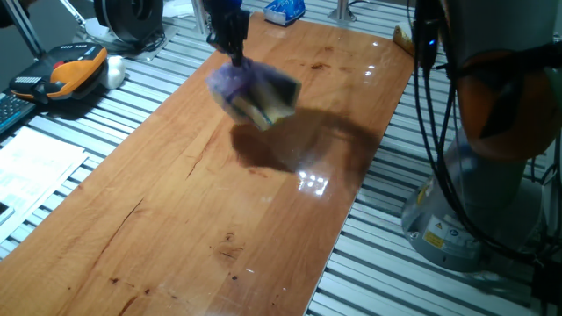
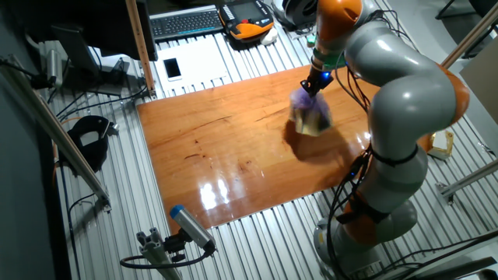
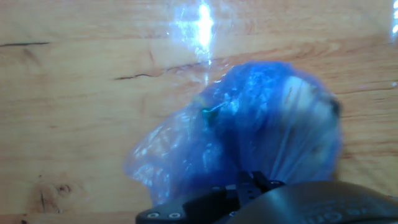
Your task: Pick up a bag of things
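Arm bent over the bench [image 2: 233,155]; claw [image 1: 230,46] points down, pinching the lilac bag [image 1: 255,92] top; bag hangs clear.

The grey-and-orange jointed arm [image 2: 405,101] reaches down; its dark two-finger gripper [image 1: 235,54] is clamped on the lilac plastic bag's [image 1: 255,92] top.

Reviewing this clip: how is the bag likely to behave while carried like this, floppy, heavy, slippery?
Probably floppy: the bag hangs crumpled below the claw, pinched at its top. Likely light, since a thin film neck alone seems to carry it off the table. It may swing; it looks blurred in one fixed view. The film looks glossy, so possibly slippery.
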You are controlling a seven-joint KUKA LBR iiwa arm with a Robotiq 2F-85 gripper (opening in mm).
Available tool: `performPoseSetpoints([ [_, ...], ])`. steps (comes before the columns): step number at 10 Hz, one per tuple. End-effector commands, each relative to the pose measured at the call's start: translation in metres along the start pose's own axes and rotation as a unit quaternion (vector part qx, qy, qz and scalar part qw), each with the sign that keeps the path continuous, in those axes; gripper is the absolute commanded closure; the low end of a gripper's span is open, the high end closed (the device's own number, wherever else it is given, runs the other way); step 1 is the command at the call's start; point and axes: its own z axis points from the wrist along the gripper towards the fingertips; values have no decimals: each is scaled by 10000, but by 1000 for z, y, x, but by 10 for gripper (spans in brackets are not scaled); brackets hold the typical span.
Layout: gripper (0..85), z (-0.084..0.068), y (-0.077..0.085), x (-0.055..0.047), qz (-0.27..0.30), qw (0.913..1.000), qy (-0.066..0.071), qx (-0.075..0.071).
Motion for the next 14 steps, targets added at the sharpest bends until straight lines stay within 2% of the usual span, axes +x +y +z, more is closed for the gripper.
performPoseSetpoints([
  [1, 850, -4, 2, 2, -33, 9999, -24, 102],
  [2, 850, -6, 4, 2, -51, 9999, -53, 157],
  [5, 850, -11, 2, 2, -54, 9998, -107, 136],
  [7, 850, -14, 1, 5, -41, 9997, -159, 198],
  [8, 850, -15, 3, 5, -59, 9994, -209, 277],
  [11, 850, -16, -1, 5, -109, 9989, -369, 285],
  [14, 850, -19, -2, 7, -91, 9990, -307, 305],
])
